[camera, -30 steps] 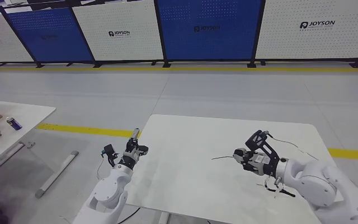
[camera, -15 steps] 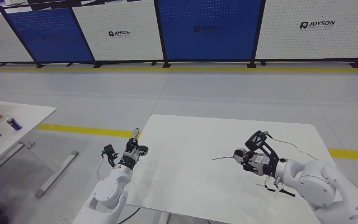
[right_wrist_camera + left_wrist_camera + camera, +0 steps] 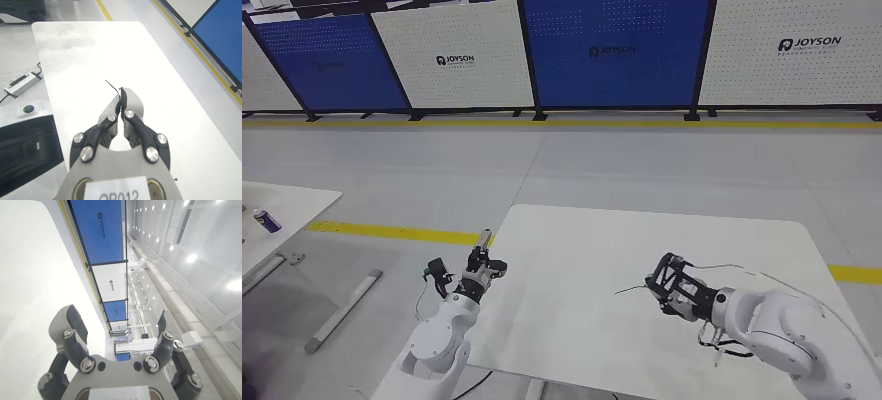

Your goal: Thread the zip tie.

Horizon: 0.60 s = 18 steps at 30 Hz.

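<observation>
Pinching the zip tie [image 3: 112, 86], right gripper [image 3: 120, 94] seems fully closed; left gripper [image 3: 118, 313] gapes wide.

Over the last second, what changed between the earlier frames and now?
The right claw, shut on the zip tie, shifted toward the middle of the table and turned, carrying the tie along. The left claw stayed open at the table's left edge.

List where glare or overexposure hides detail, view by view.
Right wrist view: table blown white around the right gripper, though the dark zip tie stands out. Left wrist view: table washed white; ceiling lamps flare. Top view: even light, no glare.
</observation>
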### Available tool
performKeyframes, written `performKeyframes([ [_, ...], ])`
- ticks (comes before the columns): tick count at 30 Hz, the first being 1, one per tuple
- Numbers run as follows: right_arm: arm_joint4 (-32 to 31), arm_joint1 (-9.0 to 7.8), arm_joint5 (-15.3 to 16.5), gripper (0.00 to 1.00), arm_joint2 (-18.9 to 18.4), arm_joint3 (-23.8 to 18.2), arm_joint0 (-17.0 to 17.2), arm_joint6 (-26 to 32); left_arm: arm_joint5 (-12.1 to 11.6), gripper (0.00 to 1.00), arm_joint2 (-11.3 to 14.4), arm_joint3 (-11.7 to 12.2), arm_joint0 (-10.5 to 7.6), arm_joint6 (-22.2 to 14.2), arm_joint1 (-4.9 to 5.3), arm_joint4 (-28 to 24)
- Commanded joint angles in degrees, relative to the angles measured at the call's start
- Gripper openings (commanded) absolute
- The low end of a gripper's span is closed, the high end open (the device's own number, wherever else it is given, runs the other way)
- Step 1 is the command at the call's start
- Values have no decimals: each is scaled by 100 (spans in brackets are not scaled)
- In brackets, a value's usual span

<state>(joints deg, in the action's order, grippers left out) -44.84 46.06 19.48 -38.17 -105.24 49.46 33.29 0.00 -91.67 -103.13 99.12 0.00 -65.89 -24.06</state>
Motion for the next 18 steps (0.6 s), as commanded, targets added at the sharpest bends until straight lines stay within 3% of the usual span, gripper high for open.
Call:
performKeyframes([
  [1, 6, 3, 0, 0, -14, -1, 5, 9, 0, 100, 0, 0, 0, 0, 0, 0],
  [13, 6, 3, 0, 0, -14, -1, 5, 9, 0, 100, 0, 0, 0, 0, 0, 0],
  [18, -223, -33, 0, 0, -47, -19, 66, -718, 0, 100, 0, 0, 0, 0, 0, 0],
])
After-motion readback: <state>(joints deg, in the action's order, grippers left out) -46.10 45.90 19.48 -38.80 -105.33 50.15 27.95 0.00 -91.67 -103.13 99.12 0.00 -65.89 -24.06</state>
